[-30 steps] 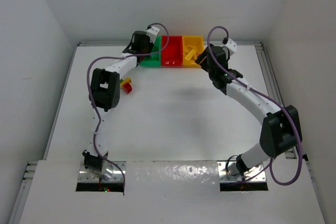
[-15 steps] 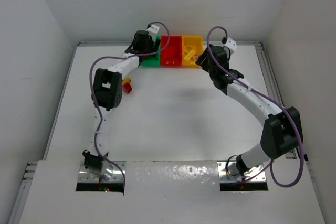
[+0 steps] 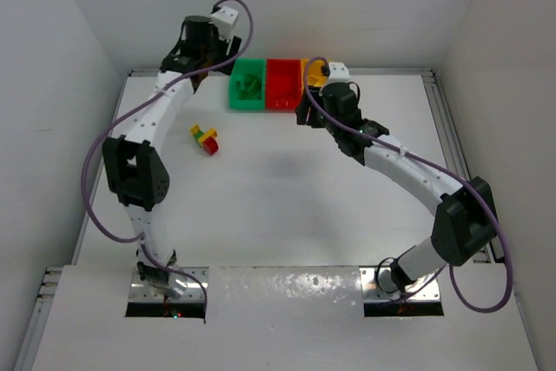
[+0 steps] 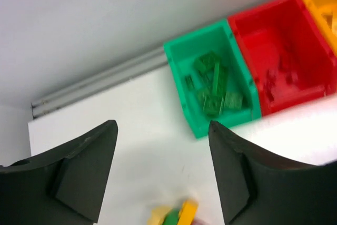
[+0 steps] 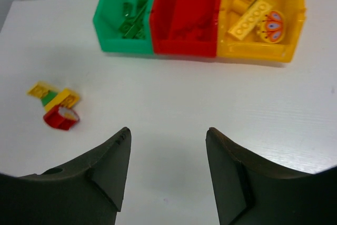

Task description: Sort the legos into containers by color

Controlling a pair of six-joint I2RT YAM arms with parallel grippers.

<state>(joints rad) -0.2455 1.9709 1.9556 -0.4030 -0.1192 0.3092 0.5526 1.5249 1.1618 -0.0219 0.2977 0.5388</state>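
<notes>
One clump of legos (image 3: 205,137), yellow, green and red seemingly joined, lies on the table (image 3: 287,215) apart from the green bin (image 3: 246,106). The left claw (image 4: 160,146) and right claw (image 5: 167,140) hang spread, empty. Lifted whole, the clump risks dropping mixed colours into one bin.

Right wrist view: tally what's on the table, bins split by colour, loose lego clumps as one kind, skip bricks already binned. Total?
Green bin: 1
Red bin: 1
Yellow bin: 1
Loose lego clump: 1
Total: 4
</notes>
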